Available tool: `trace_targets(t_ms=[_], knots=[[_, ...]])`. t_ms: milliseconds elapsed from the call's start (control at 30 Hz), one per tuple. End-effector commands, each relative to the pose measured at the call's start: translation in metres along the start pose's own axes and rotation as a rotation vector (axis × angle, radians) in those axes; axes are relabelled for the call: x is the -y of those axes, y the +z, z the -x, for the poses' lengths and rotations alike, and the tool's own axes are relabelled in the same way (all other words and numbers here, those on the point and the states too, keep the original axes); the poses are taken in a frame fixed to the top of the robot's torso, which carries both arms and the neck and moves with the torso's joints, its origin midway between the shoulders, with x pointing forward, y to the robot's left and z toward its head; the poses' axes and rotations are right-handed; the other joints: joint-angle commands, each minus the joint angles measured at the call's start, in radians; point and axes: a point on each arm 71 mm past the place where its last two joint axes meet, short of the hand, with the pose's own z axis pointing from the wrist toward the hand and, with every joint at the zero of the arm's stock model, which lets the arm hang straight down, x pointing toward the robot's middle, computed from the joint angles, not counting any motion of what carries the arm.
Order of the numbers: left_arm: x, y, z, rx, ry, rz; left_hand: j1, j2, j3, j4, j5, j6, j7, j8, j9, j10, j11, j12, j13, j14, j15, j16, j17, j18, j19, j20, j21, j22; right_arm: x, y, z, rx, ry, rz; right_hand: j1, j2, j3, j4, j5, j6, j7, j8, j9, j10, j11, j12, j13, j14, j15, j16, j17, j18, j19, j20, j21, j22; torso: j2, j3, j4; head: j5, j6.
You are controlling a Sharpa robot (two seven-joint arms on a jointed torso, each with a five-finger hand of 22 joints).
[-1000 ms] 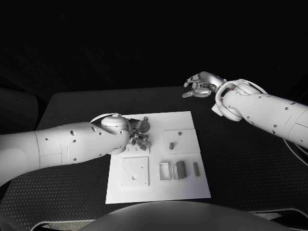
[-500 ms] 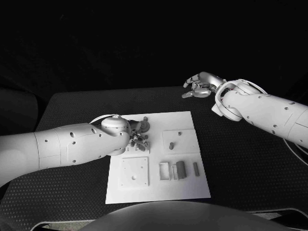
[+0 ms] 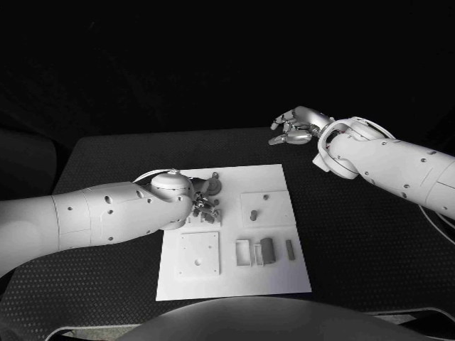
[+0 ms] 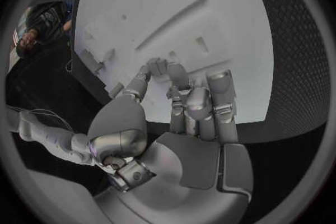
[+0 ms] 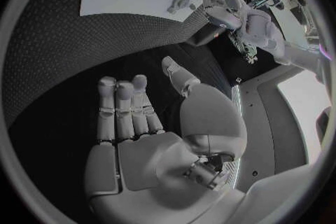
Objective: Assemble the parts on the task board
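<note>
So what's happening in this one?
The robot is assembling on the task board. Its left hand is over the board's far-left area, fingertips together above the surface; whether they pinch a part I cannot tell. The right hand hangs over the black table beyond the board, fingers apart, holding nothing. Several small parts stand in a row nearer the robot.

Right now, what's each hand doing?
Left hand: fingertips together over the task board; whether they pinch a part cannot be told.
Right hand: open, holding nothing.

White task board [image 3: 279, 280] flat mid-table, small grey parts [image 3: 266, 250] upright along its near half — one peg [image 3: 253, 214] mid-board
</note>
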Motion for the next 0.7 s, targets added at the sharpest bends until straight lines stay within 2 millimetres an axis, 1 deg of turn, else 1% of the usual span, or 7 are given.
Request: trace_targets(t_ms=[33, 300, 333, 367, 533, 667, 700], knots=[[0.0014, 0.0004, -0.0041, -0.012, 0.024, -0.001, 0.025, 0.009, 0.006, 0.0, -0.004, 0.001, 0.006, 0.005, 0.002, 0.003, 0.003, 0.006, 0.001, 0.0, -0.005, 0.004, 0.001, 0.036, 0.005, 0.0, -0.002, 0.014, -0.0009, 0.0001, -0.0007, -0.01, -0.002, 0.01, -0.001, 0.005, -0.006, 0.0, 0.002, -0.012, 0.021, 0.005, -0.001, -0.004, -0.001, 0.006, -0.002, -0.001, -0.006, 0.002, -0.002, 0.046, 0.001, -0.006, -0.006, -0.001, 0.0, 0.0004, 0.0005, 0.0, 0.0], [-0.0002, 0.0001, -0.0038, -0.004, 0.006, -0.012, 0.096, 0.042, 0.003, 0.002, 0.004, -0.013, 0.012, -0.002, 0.001, -0.01, 0.009, -0.001, -0.004, -0.003, 0.0, -0.008, -0.004, 0.033, -0.004, 0.004, -0.008, 0.013, -0.001, 0.0003, -0.0009, -0.011, -0.002, 0.01, -0.001, 0.006, -0.006, 0.001, 0.002, -0.012, 0.021, 0.005, -0.002, -0.004, -0.001, 0.006, -0.002, -0.001, -0.006, 0.002, -0.002, 0.046, 0.001, -0.006, -0.006, -0.001, 0.0, 0.0007, -0.0004, 0.0, 0.0], [-0.0007, 0.0, -0.0039, -0.005, -0.001, -0.014, 0.114, 0.021, 0.04, 0.028, -0.006, -0.017, 0.015, -0.004, 0.0, -0.013, 0.011, -0.004, -0.006, -0.005, 0.003, -0.015, -0.008, 0.032, -0.004, 0.005, -0.015, 0.009, -0.001, 0.0003, -0.0008, -0.01, -0.002, 0.01, -0.001, 0.006, -0.006, 0.001, 0.002, -0.012, 0.021, 0.005, -0.002, -0.004, -0.001, 0.006, -0.002, -0.001, -0.006, 0.002, -0.002, 0.046, 0.001, -0.006, -0.006, -0.001, 0.0, 0.0004, -0.0001, 0.0, 0.0], [-0.0013, -0.0002, -0.0041, -0.008, -0.005, -0.015, 0.122, 0.013, 0.063, 0.038, -0.004, -0.02, 0.017, -0.006, 0.0, -0.016, 0.013, -0.005, -0.007, -0.005, 0.004, -0.016, -0.008, 0.031, -0.004, 0.006, -0.017, 0.007, -0.001, 0.0003, -0.0008, -0.01, -0.002, 0.01, -0.001, 0.006, -0.006, 0.001, 0.002, -0.012, 0.021, 0.005, -0.002, -0.004, -0.001, 0.006, -0.002, -0.001, -0.006, 0.002, -0.002, 0.046, 0.001, -0.006, -0.006, -0.001, 0.0, 0.0008, -0.0002, -0.001, 0.0], [-0.0017, 0.0006, -0.0038, -0.008, -0.027, -0.023, 0.146, 0.025, 0.093, 0.035, -0.004, -0.027, 0.02, -0.008, 0.0, -0.023, 0.015, -0.006, -0.009, -0.009, 0.006, -0.018, -0.009, 0.031, -0.006, 0.006, -0.019, 0.008, -0.0003, 0.0002, -0.0006, -0.009, -0.002, 0.007, -0.002, 0.006, -0.006, 0.001, 0.002, -0.012, 0.021, 0.005, -0.002, -0.004, -0.001, 0.007, -0.002, -0.001, -0.006, 0.002, -0.002, 0.046, 0.001, -0.006, -0.006, -0.001, 0.0, 0.0009, 0.0002, -0.001, 0.0], [-0.0027, 0.0005, -0.0045, -0.017, -0.055, -0.027, 0.157, 0.032, 0.101, 0.028, -0.004, -0.031, 0.021, -0.009, 0.001, -0.026, 0.017, -0.006, -0.009, -0.01, 0.007, -0.019, -0.009, 0.03, -0.008, 0.006, -0.02, 0.008, -0.0008, 0.0004, -0.0008, -0.01, -0.002, 0.008, -0.002, 0.006, -0.006, 0.001, 0.002, -0.012, 0.021, 0.005, -0.002, -0.004, -0.001, 0.007, -0.003, -0.001, -0.006, 0.002, -0.002, 0.046, 0.001, -0.006, -0.006, -0.001, 0.0, 0.0013, 0.0002, -0.001, 0.0], [-0.0036, 0.0003, -0.0046, -0.018, -0.062, -0.027, 0.16, 0.035, 0.104, 0.026, -0.004, -0.034, 0.022, -0.01, 0.001, -0.028, 0.017, -0.007, -0.009, -0.011, 0.008, -0.02, -0.009, 0.03, -0.009, 0.007, -0.021, 0.009, -0.0008, 0.0004, -0.0009, -0.011, -0.002, 0.008, -0.002, 0.006, -0.006, 0.001, 0.002, -0.012, 0.021, 0.005, -0.002, -0.004, -0.001, 0.007, -0.003, -0.001, -0.006, 0.002, -0.002, 0.046, 0.001, -0.006, -0.006, -0.001, 0.0, 0.0008, -0.0002, -0.001, 0.0]])
